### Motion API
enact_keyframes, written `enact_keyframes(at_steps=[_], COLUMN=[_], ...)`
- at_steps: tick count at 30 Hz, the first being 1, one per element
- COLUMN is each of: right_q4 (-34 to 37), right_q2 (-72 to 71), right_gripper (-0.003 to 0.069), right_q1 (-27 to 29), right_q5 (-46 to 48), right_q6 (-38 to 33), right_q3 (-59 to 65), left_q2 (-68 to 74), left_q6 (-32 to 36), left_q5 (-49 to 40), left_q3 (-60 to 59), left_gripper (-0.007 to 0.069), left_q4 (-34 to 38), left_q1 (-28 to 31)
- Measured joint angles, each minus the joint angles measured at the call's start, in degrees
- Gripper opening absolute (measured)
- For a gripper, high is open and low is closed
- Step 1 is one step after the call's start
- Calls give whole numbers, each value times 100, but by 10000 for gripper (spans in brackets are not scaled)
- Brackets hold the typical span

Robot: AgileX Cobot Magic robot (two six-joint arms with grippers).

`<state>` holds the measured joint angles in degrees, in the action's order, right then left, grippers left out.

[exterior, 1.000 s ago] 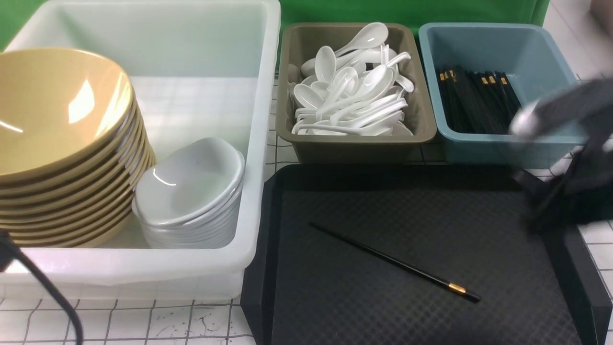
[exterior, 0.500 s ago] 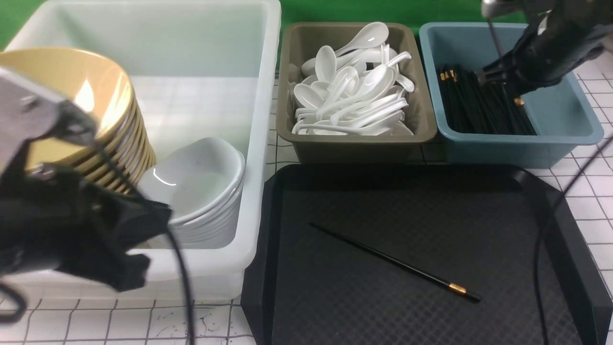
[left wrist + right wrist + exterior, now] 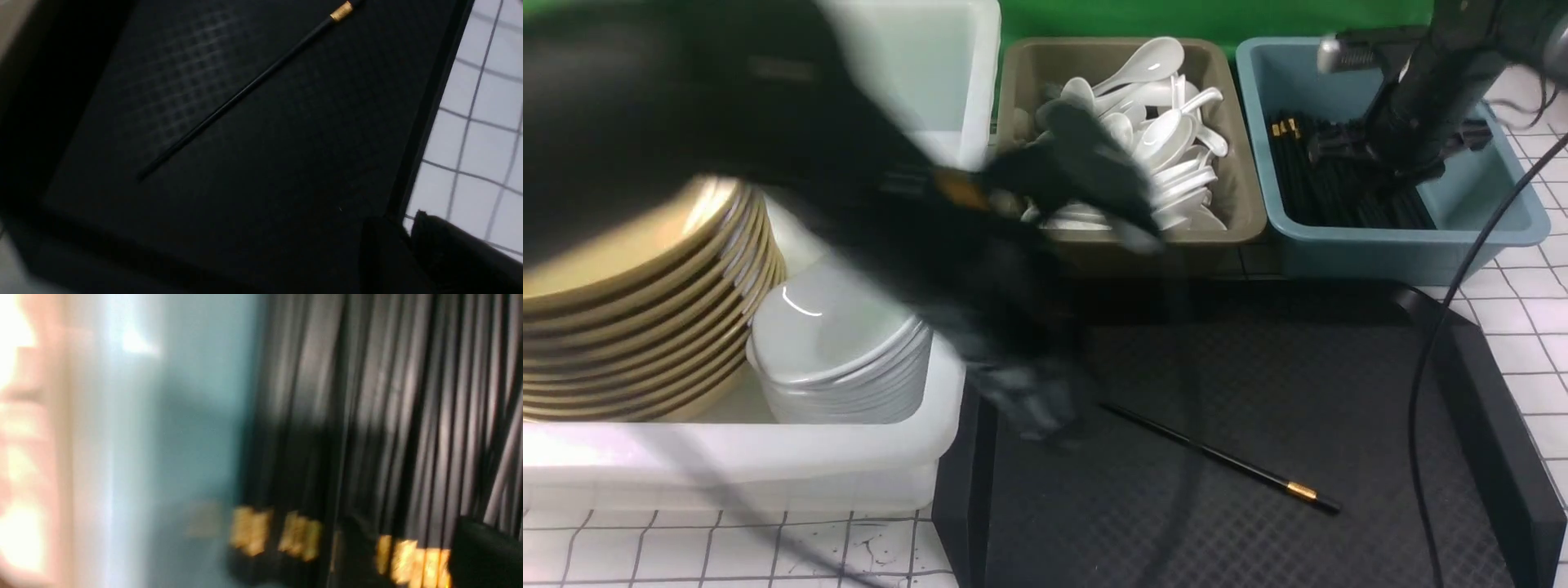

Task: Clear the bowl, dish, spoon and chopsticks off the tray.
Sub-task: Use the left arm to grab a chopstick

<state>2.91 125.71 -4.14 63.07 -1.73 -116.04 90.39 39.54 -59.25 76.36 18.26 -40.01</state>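
One black chopstick (image 3: 1217, 461) with a gold band lies slantwise on the black tray (image 3: 1339, 367). The left wrist view shows the same chopstick (image 3: 245, 90) on the tray floor (image 3: 286, 171). My left gripper (image 3: 1033, 412) is a motion-blurred shape above the tray's left part, left of the chopstick's thin end. Its dark fingers (image 3: 449, 249) stand close together, and the blur hides whether they touch. My right gripper (image 3: 1388, 139) hangs open and empty over the chopsticks (image 3: 1339, 196) piled in the blue tub, as the right wrist view confirms for that gripper (image 3: 412, 555).
A white tub (image 3: 964, 204) on the left holds a stack of mustard bowls (image 3: 629, 327) and stacked white dishes (image 3: 841, 351). A brown tub (image 3: 1241, 204) holds several white spoons (image 3: 1168, 139). The blue tub (image 3: 1511, 212) stands behind the tray's right side. A black cable (image 3: 1429, 359) hangs over the tray.
My left arm has swept fast from the near left, over the white tub, to the tray's left part. My right gripper moved from over the tray's right side to the blue tub and opened. The tray's chopstick has not moved.
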Motion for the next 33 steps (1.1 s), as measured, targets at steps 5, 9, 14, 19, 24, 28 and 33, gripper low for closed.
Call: enact_keyframes(at_steps=[5, 9, 14, 19, 24, 28, 33], right_q4=[284, 235, 236, 275, 312, 307, 291], right_q2=[-1167, -1983, -3017, -3545, -3978, -4294, -4992], right_gripper=[447, 447, 435, 426, 425, 425, 425], right_q1=[0, 0, 0, 0, 0, 0, 0], right_q5=[402, 749, 892, 954, 962, 962, 883], right_q6=[-374, -458, -458, -458, -458, -458, -452], right_q3=[-10, -40, -40, -40, 189, 524, 1440], left_q2=[1338, 2081, 3079, 3473, 3583, 3595, 3650], left_q6=[857, 1672, 2420, 2710, 2939, 2918, 1729], left_q5=[35, 118, 330, 382, 181, 158, 22], left_q3=[861, 1329, 1972, 2142, 2212, 2219, 2419], left_gripper=[316, 397, 412, 351, 199, 59, 5], left_q4=[-275, -369, -503, -584, -650, -687, -733], left_q1=[-491, -723, -846, -846, -851, -851, -858])
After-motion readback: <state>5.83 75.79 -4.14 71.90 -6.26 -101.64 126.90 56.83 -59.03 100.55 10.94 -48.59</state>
